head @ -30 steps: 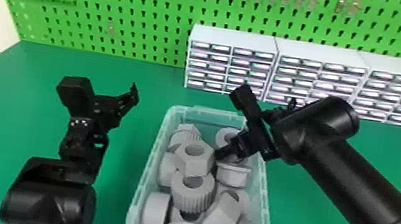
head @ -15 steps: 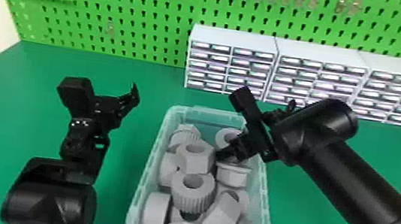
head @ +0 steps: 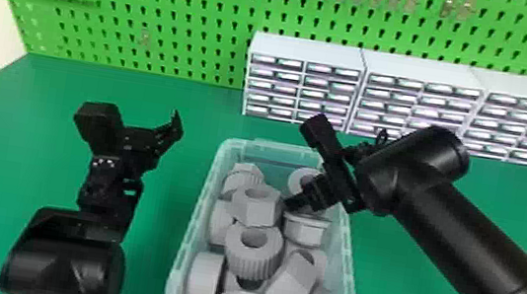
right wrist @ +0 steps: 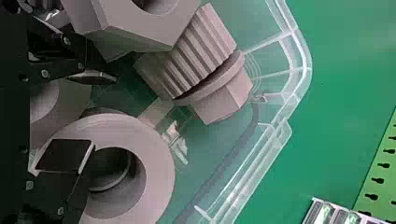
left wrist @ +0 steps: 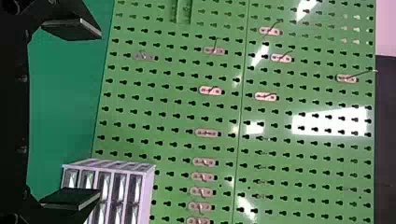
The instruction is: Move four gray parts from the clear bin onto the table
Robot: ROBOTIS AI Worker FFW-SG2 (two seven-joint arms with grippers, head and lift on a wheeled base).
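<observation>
At the middle of the green surface (head: 518,202), the gray parts sit in the clear bin (head: 185,247), my right jaws (head: 293,204) reaching in among them.
In the head view, the hexagonal part (head: 267,212) lies just beside those jaws, with the ribbed ring (head: 250,259) nearer; the hollow round part (head: 297,178) lies toward the bin's far right. My left jaws (head: 169,132) are left of the bin, well apart from it. In the left wrist view, those left jaws (left wrist: 100,113) stand wide open with nothing between them, facing the pegboard (left wrist: 173,112) and the drawer units (left wrist: 147,186). In the right wrist view, my right jaws (right wrist: 105,113) are parted too, one finger (right wrist: 65,154) overlapping the hollow round part's opening; I can't tell whether it touches.
</observation>
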